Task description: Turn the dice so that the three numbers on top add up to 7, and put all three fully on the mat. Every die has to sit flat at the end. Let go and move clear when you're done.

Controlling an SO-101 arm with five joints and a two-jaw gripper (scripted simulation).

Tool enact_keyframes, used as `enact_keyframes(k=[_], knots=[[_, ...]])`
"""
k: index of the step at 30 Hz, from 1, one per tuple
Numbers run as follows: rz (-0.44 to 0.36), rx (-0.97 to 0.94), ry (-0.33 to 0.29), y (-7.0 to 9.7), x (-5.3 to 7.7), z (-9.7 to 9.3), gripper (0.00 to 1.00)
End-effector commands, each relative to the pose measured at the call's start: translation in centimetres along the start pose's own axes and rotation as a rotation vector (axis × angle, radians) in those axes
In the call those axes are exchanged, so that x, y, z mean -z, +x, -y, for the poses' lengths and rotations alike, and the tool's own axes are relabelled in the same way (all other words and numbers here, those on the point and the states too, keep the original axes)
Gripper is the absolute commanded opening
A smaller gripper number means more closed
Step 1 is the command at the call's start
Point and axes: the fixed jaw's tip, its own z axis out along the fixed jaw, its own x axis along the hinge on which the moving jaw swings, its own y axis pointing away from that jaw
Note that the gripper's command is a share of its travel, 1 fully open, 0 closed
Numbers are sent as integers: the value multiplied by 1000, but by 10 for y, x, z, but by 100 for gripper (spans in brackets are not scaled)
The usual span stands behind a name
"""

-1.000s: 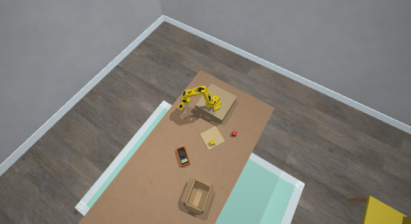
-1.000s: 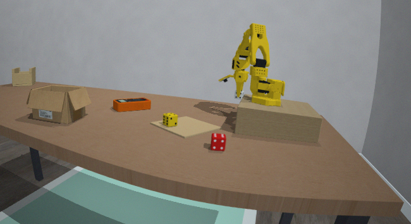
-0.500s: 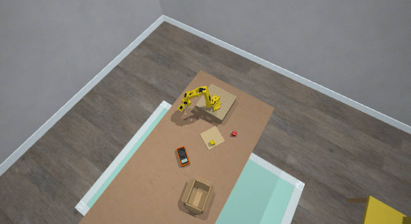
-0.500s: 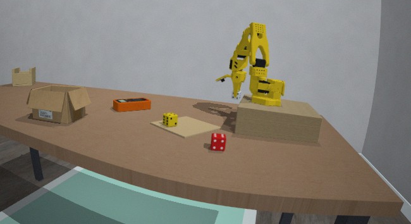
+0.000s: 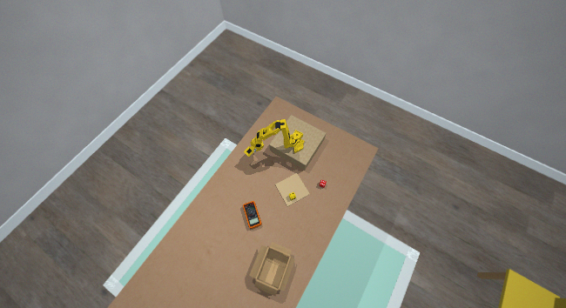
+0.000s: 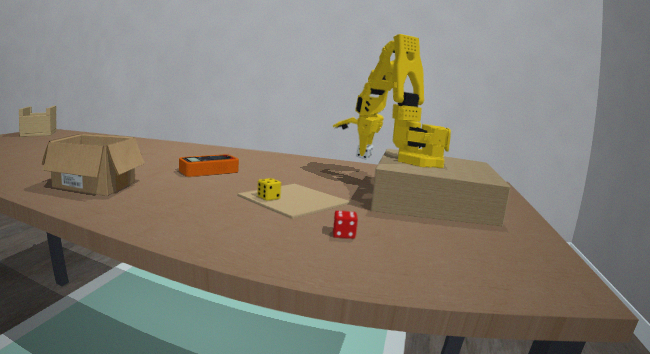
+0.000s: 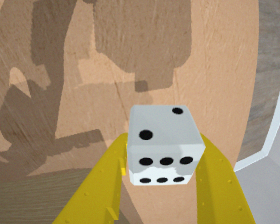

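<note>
Jaws grip one white die (image 7: 165,144); yellow die (image 6: 269,188) on mat (image 6: 305,200), red die (image 6: 345,224) off.

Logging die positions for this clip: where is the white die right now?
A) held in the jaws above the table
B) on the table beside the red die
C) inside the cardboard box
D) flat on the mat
A: the wrist view shows the white die pinched between the yellow jaws, and the exterior view shows it lifted off the table at the gripper.
</note>
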Motion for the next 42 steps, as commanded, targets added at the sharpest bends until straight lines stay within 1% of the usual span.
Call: enact_keyframes(k=[1, 6, 10, 12, 18, 23, 35, 39, 42], knots=[[82, -39, 55, -12, -1, -8, 0], [184, -96, 96, -24, -1, -19, 0], [262, -137, 114, -32, 1, -27, 0], [262, -137, 114, -32, 1, -27, 0], [346, -180, 122, -40, 5, -37, 0], [376, -195, 122, -42, 6, -41, 0], [390, -199, 123, -44, 6, -41, 0], [423, -205, 126, -49, 4, -43, 0], [465, -213, 128, -56, 3, -45, 0]])
